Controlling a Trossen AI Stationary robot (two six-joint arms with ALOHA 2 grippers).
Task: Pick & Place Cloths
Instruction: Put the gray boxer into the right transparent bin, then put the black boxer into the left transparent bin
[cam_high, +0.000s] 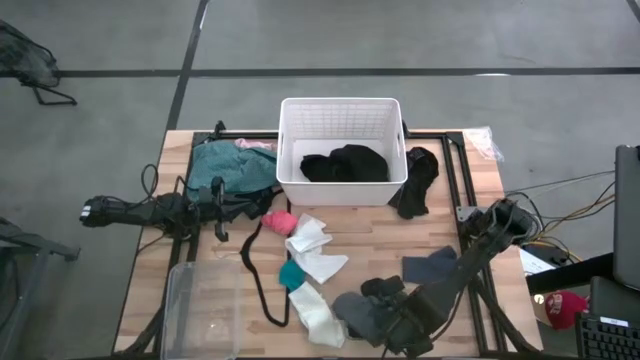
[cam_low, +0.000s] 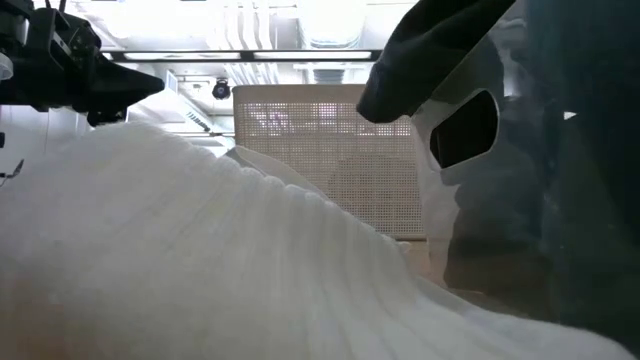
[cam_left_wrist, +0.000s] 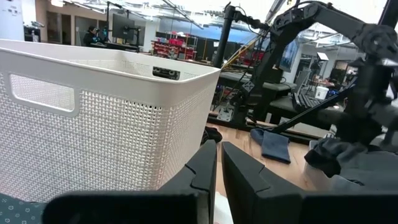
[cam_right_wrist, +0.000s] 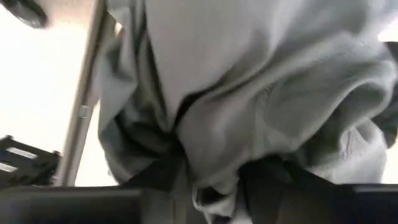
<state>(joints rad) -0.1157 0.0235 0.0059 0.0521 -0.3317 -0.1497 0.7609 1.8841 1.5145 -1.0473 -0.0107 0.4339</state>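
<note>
My right gripper (cam_high: 385, 318) is low near the table's near edge, opening on a dark grey cloth (cam_high: 362, 308), which fills the right wrist view (cam_right_wrist: 249, 93). My left gripper (cam_high: 222, 210) hovers shut beside the teal garment (cam_high: 225, 165), left of the white basket (cam_high: 342, 190). A black piece (cam_high: 345, 163) lies in the basket and another (cam_high: 418, 182) lies against its right wall. The pink bit (cam_high: 280, 221), teal bit (cam_high: 291, 275), white socks (cam_high: 318, 248) and a grey-blue piece (cam_high: 430, 265) lie on the table. My right gripper has a bunched fold of the dark grey cloth (cam_right_wrist: 205, 155) between its two fingers (cam_right_wrist: 158, 177), several layers gathered together. It comes from the table's right side, slanting down. In the high view the cloth (cam_low: 410, 60) runs from the gripper; whether its lower end rests on the table cannot be told.
A thin black cord loop (cam_high: 255, 275) runs down the table's middle. A clear plastic box (cam_high: 200, 312) sits at the near left corner. One white sock (cam_low: 200, 260) lies right before the low camera, blocking most of that view. Black frame rails (cam_high: 455, 180) edge the right side.
</note>
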